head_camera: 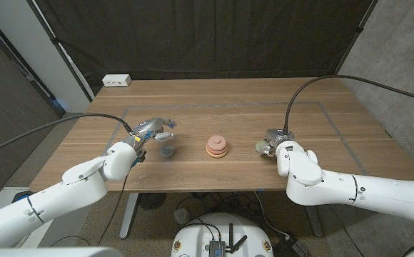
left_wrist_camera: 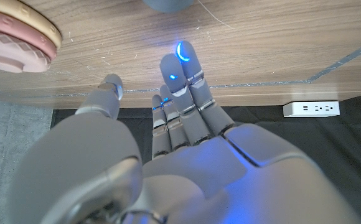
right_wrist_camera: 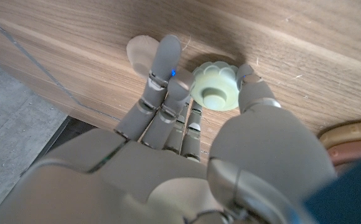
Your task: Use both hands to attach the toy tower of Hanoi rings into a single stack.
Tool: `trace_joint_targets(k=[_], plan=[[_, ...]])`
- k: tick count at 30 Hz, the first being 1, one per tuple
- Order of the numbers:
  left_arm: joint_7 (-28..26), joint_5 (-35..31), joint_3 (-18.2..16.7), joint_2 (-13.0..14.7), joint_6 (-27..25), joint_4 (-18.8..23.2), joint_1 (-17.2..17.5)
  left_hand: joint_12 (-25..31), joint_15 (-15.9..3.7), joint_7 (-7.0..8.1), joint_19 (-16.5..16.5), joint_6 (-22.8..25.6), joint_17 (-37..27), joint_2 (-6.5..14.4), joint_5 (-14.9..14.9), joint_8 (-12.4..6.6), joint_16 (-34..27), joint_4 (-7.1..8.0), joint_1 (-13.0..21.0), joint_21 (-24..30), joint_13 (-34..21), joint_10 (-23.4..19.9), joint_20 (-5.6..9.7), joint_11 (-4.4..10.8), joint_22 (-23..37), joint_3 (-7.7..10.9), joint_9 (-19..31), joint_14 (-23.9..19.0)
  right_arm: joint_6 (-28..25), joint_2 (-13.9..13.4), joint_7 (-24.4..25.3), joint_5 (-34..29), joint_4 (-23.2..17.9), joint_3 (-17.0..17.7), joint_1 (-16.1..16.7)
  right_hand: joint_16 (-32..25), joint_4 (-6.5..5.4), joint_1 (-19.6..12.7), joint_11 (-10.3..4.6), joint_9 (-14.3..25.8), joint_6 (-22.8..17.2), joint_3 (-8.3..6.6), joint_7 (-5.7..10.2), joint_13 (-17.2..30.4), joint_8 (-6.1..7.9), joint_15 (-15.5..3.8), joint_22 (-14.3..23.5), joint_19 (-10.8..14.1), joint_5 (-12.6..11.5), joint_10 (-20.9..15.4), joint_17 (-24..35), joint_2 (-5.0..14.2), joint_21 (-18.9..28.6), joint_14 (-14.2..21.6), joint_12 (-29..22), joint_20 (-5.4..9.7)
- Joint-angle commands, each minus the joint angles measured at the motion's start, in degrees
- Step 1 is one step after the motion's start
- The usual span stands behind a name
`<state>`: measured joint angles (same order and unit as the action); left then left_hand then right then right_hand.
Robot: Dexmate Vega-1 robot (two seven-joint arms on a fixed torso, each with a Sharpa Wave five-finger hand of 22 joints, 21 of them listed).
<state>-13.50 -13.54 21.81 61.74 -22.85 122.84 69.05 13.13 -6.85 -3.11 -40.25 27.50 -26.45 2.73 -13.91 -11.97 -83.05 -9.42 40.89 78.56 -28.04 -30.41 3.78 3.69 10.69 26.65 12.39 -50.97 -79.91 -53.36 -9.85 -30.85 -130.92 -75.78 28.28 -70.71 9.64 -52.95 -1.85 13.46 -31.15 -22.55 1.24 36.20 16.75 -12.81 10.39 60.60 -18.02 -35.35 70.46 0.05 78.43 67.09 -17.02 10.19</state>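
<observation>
A short stack of pink and orange rings stands at the table's middle, also seen as the stack and the stack. A grey-blue ring lies left of it; its edge shows as the grey-blue ring. My left hand hovers just behind and left of that ring, fingers stretched out and apart, holding nothing. A pale green ring sits on the wood right of the stack. My right hand pinches this green ring between thumb and fingers.
A white power strip lies at the table's far left edge, also seen as the strip. Grey tape lines mark a rectangle on the wood. Black curtains hang behind. Cables run from both wrists.
</observation>
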Motion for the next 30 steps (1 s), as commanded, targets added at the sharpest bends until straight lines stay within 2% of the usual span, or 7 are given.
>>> trace_joint_targets(k=[1,13,21,30], plan=[[0.4,0.0,0.3,-0.1,0.5,-0.4,-0.5,-0.1,-5.55,-0.01,-0.6,0.3,-0.1,0.2,-0.4,0.00,0.1,-0.03,-0.1,0.4,-0.1,-0.5,5.03,-0.13,0.0,0.34,0.2,-0.5,-0.1,-0.7,-0.5,-2.6,-1.4,0.8,0.7,-0.6,-0.52,-1.5,-6.61,0.3,-2.9,-1.10,2.64,0.3,0.21,0.17,0.1,0.6,-0.4,-7.5,0.1,2.55,0.5,0.8,-0.4,2.47],[0.7,-0.1,0.6,-0.4,0.4,-0.6,-1.0,-0.1,-5.55,-0.12,-0.6,0.4,-0.2,0.3,-0.4,0.03,0.1,-0.06,-0.4,0.4,-0.1,-0.7,5.14,-0.14,0.0,0.60,0.3,-0.4,-0.1,-1.0,-9.1,-12.3,-2.8,1.1,1.1,-1.3,-0.63,-1.3,-6.40,0.3,-3.1,-1.35,2.86,0.6,0.14,0.20,0.0,0.9,-0.4,-8.0,0.1,2.67,0.4,0.9,-0.3,2.46],[0.5,0.4,0.6,-0.9,0.5,-0.9,-1.0,0.0,-5.55,-0.09,-0.5,0.7,-0.2,0.3,-0.4,-0.04,0.1,-0.08,-0.5,0.4,-0.2,-0.9,5.05,-0.06,0.0,0.75,0.3,-0.4,-0.1,-1.6,-10.7,-15.1,-4.8,1.2,0.8,-1.8,-0.69,-1.0,-6.48,0.3,-3.5,-1.55,2.88,0.8,0.16,0.20,0.1,1.2,-0.4,-8.4,0.1,2.75,0.4,1.0,-0.2,2.47],[0.6,0.4,0.7,-0.8,0.3,-0.9,-1.3,-0.1,-5.56,-0.12,-0.6,0.7,-0.2,0.2,-0.4,0.01,0.1,-0.14,-0.6,0.5,-0.3,-1.0,5.18,-0.18,0.0,0.96,0.3,-0.5,0.1,-2.3,-11.5,-17.0,-6.3,-0.3,-0.7,-2.2,-0.73,-0.8,-6.42,0.3,-4.2,-1.71,2.95,0.9,0.33,0.21,0.0,1.3,-0.4,-8.5,0.1,2.76,0.3,1.0,0.0,2.47]])
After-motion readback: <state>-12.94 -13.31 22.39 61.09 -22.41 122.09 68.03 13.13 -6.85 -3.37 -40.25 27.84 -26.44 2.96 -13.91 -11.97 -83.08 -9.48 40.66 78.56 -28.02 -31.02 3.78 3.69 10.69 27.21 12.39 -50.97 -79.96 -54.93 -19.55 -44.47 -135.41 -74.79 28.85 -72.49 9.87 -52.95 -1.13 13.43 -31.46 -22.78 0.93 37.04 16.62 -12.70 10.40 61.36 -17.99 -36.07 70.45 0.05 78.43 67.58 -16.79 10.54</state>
